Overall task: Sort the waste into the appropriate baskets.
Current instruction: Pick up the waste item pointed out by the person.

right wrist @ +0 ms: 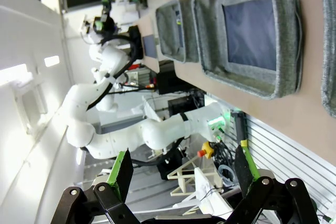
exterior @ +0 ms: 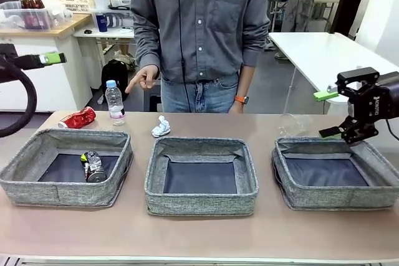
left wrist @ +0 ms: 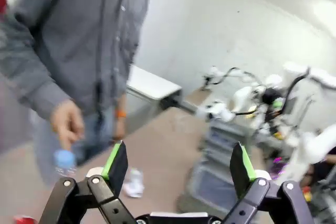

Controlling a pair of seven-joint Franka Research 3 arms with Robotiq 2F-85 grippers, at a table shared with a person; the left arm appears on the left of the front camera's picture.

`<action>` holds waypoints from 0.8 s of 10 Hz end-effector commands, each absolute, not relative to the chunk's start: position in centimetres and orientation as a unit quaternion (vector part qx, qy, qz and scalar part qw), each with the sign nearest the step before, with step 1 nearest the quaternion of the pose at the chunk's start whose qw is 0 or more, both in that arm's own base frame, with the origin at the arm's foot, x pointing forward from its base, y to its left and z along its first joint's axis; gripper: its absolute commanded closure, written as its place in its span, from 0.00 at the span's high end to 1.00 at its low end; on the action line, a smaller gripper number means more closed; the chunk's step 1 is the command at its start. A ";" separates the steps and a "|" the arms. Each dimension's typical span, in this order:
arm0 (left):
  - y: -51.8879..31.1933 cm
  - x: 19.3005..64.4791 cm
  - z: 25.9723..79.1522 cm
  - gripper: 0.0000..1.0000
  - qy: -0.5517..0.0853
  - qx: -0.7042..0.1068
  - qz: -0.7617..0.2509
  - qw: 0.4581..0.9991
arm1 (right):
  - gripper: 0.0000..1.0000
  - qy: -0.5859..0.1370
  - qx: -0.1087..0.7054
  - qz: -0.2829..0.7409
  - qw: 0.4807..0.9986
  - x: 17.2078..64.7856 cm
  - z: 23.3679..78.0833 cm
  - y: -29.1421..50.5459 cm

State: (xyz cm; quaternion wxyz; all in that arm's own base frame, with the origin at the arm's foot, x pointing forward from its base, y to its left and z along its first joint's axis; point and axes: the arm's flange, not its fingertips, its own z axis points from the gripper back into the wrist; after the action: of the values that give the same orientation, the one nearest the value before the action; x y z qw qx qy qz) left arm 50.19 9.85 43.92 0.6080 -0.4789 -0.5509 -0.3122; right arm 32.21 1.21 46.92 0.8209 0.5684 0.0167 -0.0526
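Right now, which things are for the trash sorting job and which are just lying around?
For the job:
red can, bottle, paper wad, faint clear cup, dark can in the left basket, middle basket, right basket.

Just lying about:
black bag on the floor, white table behind, blue cup on the back desk.

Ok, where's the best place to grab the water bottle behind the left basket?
Probably the labelled middle of the clear plastic bottle, coming level from the robot's side: it stands upright and slim, and the red can lies close beside it.
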 end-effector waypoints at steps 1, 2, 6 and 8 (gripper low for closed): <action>9.6 53.0 40.7 1.00 -0.558 -0.411 -0.367 0.620 | 1.00 0.021 0.572 -0.059 0.818 32.2 47.5 1.3; 9.9 54.4 39.3 1.00 -0.535 -0.427 -0.372 0.627 | 1.00 0.021 0.572 -0.059 0.818 32.2 47.5 1.3; 10.5 60.6 34.8 1.00 -0.423 -0.416 -0.396 0.701 | 1.00 0.021 0.572 -0.059 0.818 32.2 47.5 1.3; 8.6 62.8 32.9 1.00 -0.365 -0.384 -0.478 0.700 | 1.00 0.021 0.572 -0.059 0.818 32.2 47.5 1.3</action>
State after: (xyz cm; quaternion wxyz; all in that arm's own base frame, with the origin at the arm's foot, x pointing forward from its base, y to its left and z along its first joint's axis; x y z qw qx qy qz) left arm 61.59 9.14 32.66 0.7072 -0.3946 -0.3943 -0.4344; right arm 32.21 1.22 46.93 0.8211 0.5681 0.0167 -0.0525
